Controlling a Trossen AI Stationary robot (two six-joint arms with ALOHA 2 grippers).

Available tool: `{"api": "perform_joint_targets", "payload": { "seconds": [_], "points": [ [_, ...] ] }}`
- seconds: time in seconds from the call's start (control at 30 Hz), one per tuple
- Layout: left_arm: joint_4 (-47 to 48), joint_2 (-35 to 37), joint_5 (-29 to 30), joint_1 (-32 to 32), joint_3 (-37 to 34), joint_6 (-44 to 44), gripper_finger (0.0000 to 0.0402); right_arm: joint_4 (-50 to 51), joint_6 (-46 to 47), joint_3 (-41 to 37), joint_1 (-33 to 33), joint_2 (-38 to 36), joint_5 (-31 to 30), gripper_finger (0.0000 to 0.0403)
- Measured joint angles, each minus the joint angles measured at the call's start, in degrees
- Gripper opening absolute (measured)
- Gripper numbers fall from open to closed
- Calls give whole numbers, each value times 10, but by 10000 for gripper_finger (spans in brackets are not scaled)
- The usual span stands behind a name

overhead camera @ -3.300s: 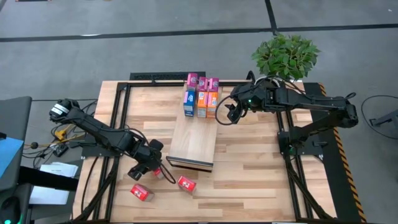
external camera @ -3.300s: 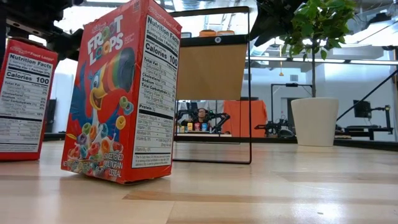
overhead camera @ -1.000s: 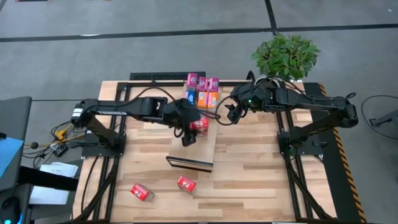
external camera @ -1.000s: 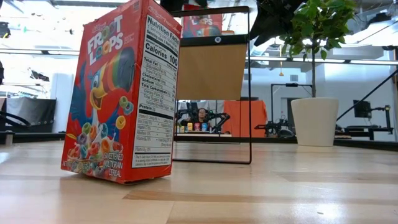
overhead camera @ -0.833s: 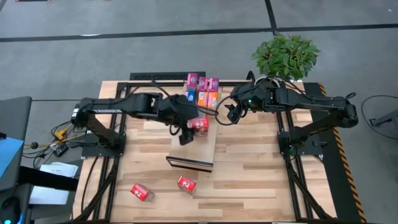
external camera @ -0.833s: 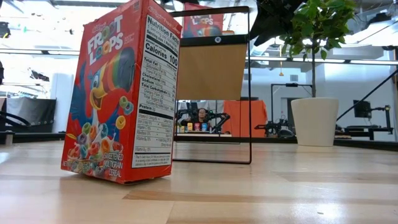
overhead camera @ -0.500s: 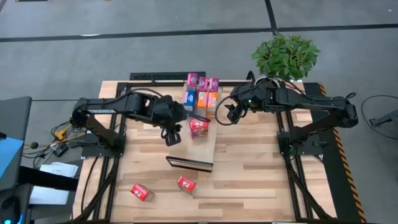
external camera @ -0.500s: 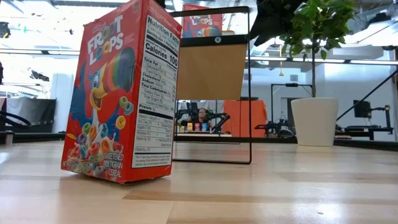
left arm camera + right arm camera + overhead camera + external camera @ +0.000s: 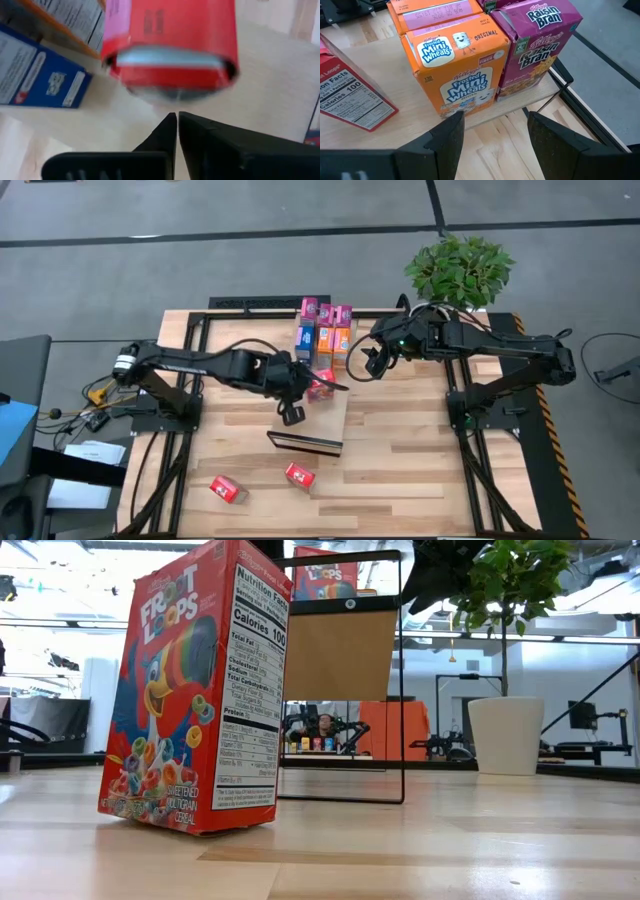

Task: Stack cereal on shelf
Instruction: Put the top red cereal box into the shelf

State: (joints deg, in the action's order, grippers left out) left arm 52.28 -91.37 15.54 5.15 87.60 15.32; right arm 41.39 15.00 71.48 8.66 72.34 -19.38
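I have let go of the red box (image 9: 320,385) on the shelf (image 9: 312,412); my left gripper (image 9: 292,413) has backed off, fingers together. Two boxes remain below the shelf.

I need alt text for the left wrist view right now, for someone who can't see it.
A red cereal box stands on the pale wooden shelf, close in front of the left pincer, whose two dark fingers are pressed shut together and hold nothing. To one side lie a blue cereal box and the edge of an orange cereal box.
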Motion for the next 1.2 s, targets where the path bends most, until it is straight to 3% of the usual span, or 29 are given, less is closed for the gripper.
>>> {"api": "perform_joint_targets", "payload": {
  "seconds": [0.47, 0.73, 0.9, 1.2],
  "points": [
    [-144, -6, -7, -16, -26, -17, 1, 0, 2, 0, -3, 0, 0, 245],
    [-77, 8, 1, -19, -26, -21, 0, 12, 55, 1, -69, -10, -1, 233],
    [-78, 15, 53, -23, -26, -42, 0, 1, 69, 1, -140, 9, -14, 178],
    [-150, 12, 24, -48, -26, -80, 0, -37, 62, 1, -181, 48, -38, 23]
  ]
}}
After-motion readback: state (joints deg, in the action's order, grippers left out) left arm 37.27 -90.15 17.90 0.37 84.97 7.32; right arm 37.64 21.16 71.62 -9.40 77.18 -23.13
